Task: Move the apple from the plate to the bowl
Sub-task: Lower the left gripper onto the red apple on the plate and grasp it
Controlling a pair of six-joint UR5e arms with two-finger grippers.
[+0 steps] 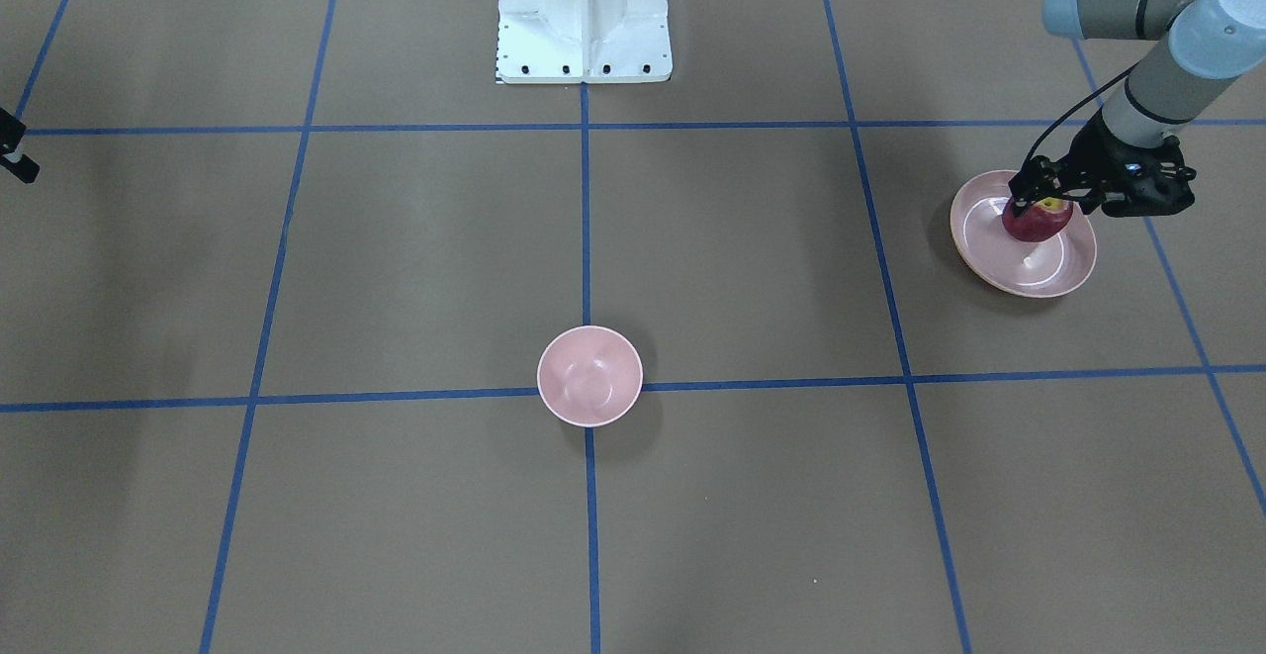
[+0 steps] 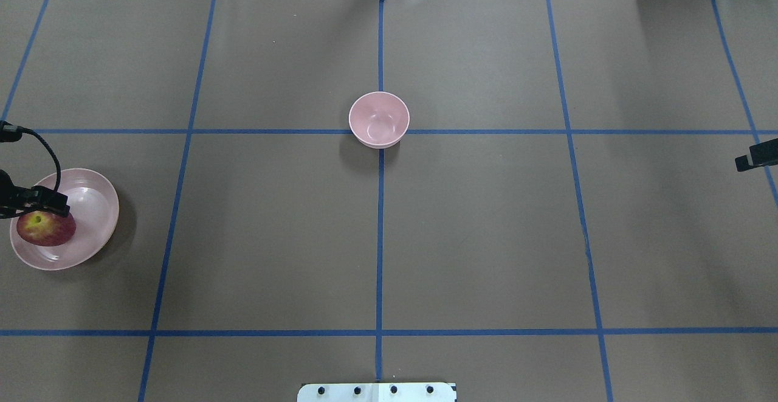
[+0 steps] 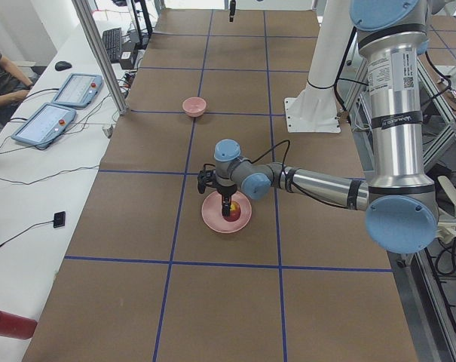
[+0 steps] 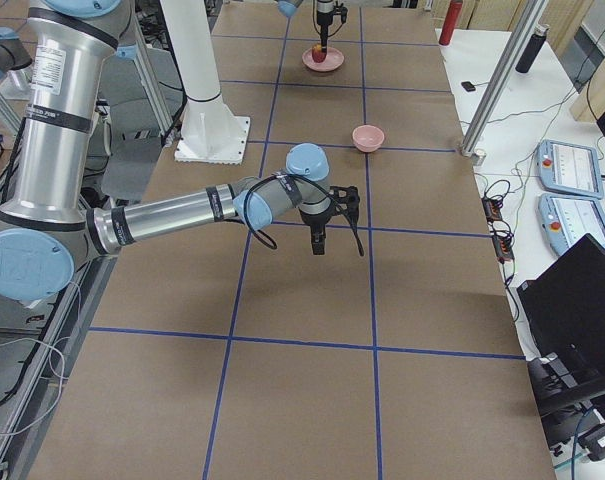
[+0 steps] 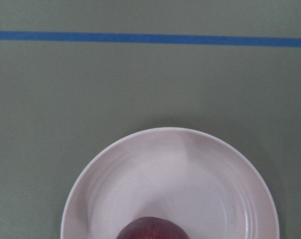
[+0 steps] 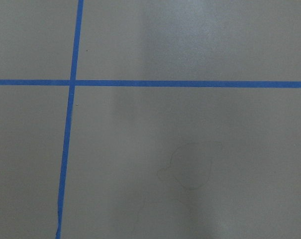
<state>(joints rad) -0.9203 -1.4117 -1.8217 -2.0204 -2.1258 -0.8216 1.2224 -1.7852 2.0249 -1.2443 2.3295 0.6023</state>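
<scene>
The dark red apple (image 1: 1037, 222) is at the pale pink plate (image 1: 1073, 268), toward the plate's robot-side edge. My left gripper (image 1: 1040, 203) comes down on it from above, with a finger on each side of its yellow-green top, open. I cannot tell whether the apple rests on the plate or hangs just above it. In the left wrist view the apple's top (image 5: 151, 229) shows at the bottom edge, over the plate (image 5: 225, 189). The small deep pink bowl (image 1: 589, 376) stands empty at the table's middle. My right gripper (image 2: 757, 157) hovers empty and open at the far side.
The brown table is marked with a grid of blue tape lines (image 1: 586, 238). The robot's white base (image 1: 584, 16) stands at the table's edge. Operator tablets (image 3: 54, 105) lie on a side desk beyond the table.
</scene>
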